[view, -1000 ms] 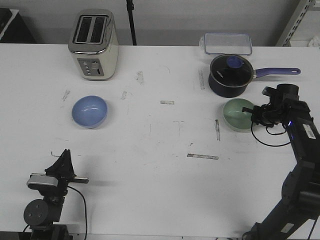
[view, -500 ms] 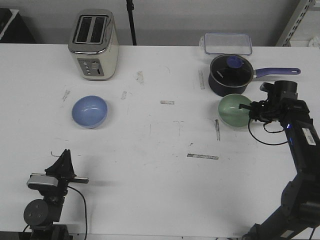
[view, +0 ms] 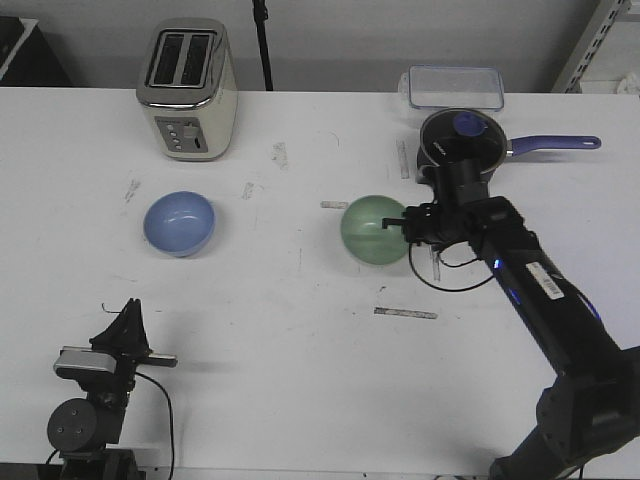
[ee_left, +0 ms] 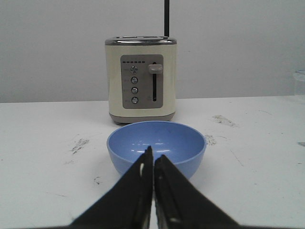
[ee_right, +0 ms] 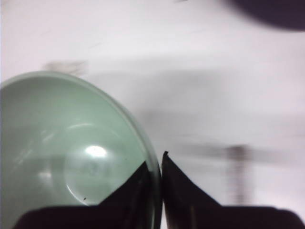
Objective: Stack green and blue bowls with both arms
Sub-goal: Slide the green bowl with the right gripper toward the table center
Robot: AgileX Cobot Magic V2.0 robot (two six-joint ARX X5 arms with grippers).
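Observation:
The pale green bowl (view: 374, 231) hangs above the table's middle, held by its right rim in my right gripper (view: 408, 227). In the right wrist view the jaws pinch the rim of the green bowl (ee_right: 71, 148), one finger inside and one outside. The blue bowl (view: 179, 223) sits upright on the table at the left, in front of the toaster. My left gripper (ee_left: 153, 157) is shut and empty, low at the near left of the table, pointing at the blue bowl (ee_left: 156, 147) from a short way off. The left arm (view: 100, 365) rests at the front left.
A cream toaster (view: 187, 90) stands at the back left, behind the blue bowl. A dark saucepan (view: 460, 150) with a purple handle and a clear lidded box (view: 455, 88) stand at the back right. Tape marks dot the white table (view: 300, 330).
My right arm has carried the green bowl leftward, from beside the saucepan to over the table's middle. The left arm and blue bowl have not moved.

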